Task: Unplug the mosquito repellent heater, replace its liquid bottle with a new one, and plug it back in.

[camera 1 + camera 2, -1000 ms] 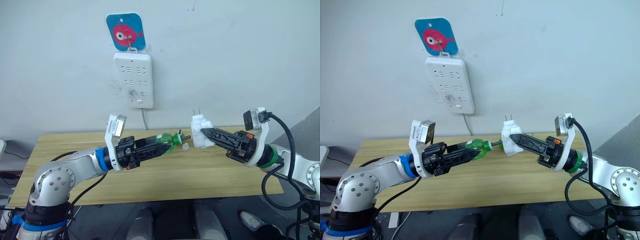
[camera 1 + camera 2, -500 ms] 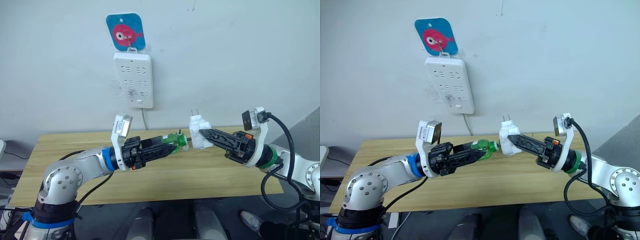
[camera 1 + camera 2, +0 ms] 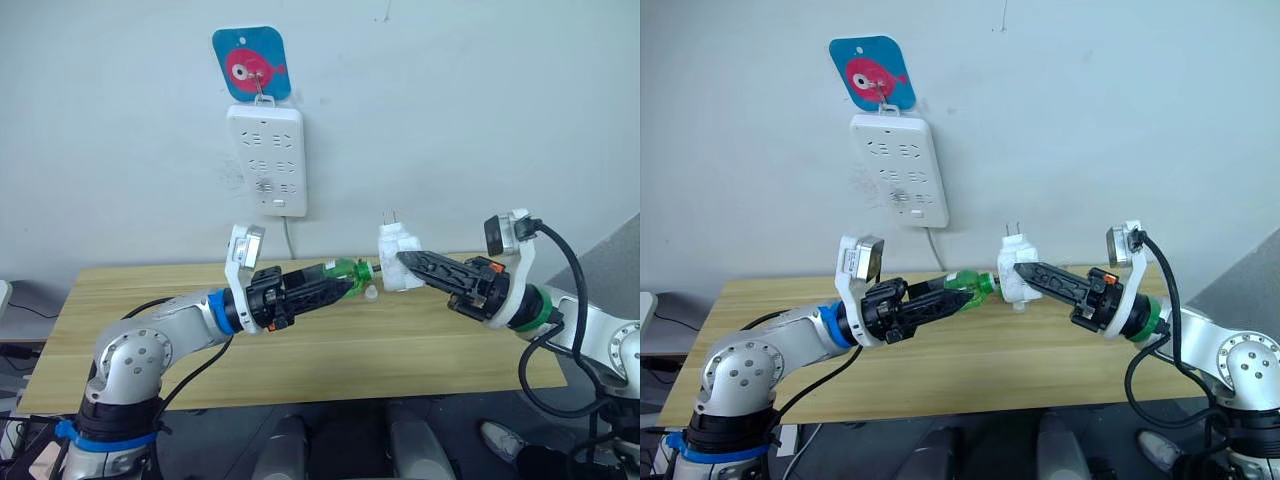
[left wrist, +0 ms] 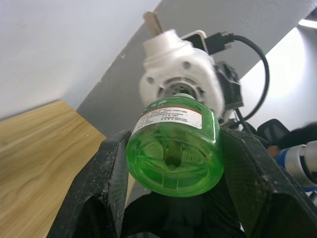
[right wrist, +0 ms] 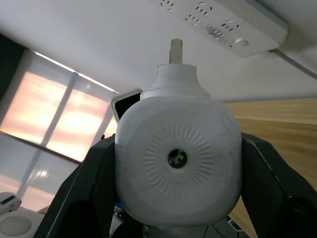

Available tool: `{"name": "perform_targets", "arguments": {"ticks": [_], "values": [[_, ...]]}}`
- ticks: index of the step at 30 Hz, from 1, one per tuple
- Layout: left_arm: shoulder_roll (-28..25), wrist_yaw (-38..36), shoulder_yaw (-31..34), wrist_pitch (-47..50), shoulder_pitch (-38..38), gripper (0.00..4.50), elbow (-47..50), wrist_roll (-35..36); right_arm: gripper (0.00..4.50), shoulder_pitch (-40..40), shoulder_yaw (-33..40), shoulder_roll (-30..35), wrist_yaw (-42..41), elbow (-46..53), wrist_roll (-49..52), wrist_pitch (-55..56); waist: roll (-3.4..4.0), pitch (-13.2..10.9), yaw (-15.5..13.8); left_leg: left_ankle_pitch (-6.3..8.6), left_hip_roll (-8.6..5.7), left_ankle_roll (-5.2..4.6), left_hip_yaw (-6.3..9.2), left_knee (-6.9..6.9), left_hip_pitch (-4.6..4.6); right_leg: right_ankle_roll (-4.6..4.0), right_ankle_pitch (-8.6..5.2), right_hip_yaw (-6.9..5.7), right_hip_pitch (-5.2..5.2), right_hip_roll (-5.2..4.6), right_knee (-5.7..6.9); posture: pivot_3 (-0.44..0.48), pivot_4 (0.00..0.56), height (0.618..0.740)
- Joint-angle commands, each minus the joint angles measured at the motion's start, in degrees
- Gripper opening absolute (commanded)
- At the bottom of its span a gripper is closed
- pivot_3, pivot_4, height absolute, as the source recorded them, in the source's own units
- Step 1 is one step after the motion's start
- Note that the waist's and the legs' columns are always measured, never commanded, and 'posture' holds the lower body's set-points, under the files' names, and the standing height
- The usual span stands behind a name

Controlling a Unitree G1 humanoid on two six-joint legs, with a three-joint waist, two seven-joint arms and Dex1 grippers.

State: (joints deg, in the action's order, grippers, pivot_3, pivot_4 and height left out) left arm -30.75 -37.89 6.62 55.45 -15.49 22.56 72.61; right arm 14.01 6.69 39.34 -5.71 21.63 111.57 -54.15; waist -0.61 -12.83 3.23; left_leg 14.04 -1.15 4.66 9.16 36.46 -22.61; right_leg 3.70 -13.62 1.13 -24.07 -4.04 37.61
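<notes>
**Bottle and heater met neck to socket above the worktop**

The mosquito repellent heater (image 3: 399, 260), a small white rounded plastic unit with two metal prongs pointing up, was held in mid-air near the middle of the frame, a little right of centre. The right pincer (image 3: 410, 262) was clenched on its sides, which left the heater's open underside facing left. That facing seemed deliberate: it presented the socket to the incoming bottle.

The translucent green plastic liquid bottle (image 3: 345, 272) lay horizontal, its base gripped in the left pincer (image 3: 335, 278) and its neck aimed right at the heater. In the left wrist view the bottle (image 4: 174, 150) sat squarely in line with the heater's round opening, the two touching or very nearly so. I judged this to be the insertion step, with screwing in not yet finished.

A small whitish cap-like piece (image 3: 371, 293) lay on the light wooden worktop (image 3: 130, 300) just beneath the meeting point.

The white multi-socket power strip (image 3: 267, 160) hung on the wall in the upper left-centre, under a blue square hook plate with a pink fish (image 3: 251, 63); plugging back in remained to be done.
</notes>
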Motion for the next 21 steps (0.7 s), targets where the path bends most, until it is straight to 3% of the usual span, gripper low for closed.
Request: {"name": "perform_targets", "arguments": {"ticks": [1,12,21], "values": [[0.8,-0.3,0.1,-1.3,-1.2,2.41,1.2,0.1,2.97,1.1,-0.8,-0.4,-0.3,3.3,1.4,-0.4,0.0,0.0,0.0,0.0,0.0,0.0,0.0,0.0,0.0,0.0,0.0,0.0,0.0,0.0,0.0,-0.05,0.201,0.74],[0.7,-0.1,0.2,0.9,-2.1,2.41,2.7,4.9,2.97,1.4,-1.3,-0.1,0.0,3.2,1.4,-0.3,0.0,0.0,0.0,0.0,0.0,0.0,0.01,0.0,0.01,0.01,0.0,-0.01,0.0,0.0,0.0,-0.048,0.201,0.74],[1.0,-1.4,-2.5,-0.3,-2.3,2.41,4.2,0.5,2.97,1.3,-3.0,2.6,-1.8,6.1,1.4,-1.5,0.0,0.0,0.0,0.0,0.0,0.0,0.0,0.0,0.01,0.0,0.0,0.0,0.0,0.0,0.0,-0.05,0.202,0.74]]}}
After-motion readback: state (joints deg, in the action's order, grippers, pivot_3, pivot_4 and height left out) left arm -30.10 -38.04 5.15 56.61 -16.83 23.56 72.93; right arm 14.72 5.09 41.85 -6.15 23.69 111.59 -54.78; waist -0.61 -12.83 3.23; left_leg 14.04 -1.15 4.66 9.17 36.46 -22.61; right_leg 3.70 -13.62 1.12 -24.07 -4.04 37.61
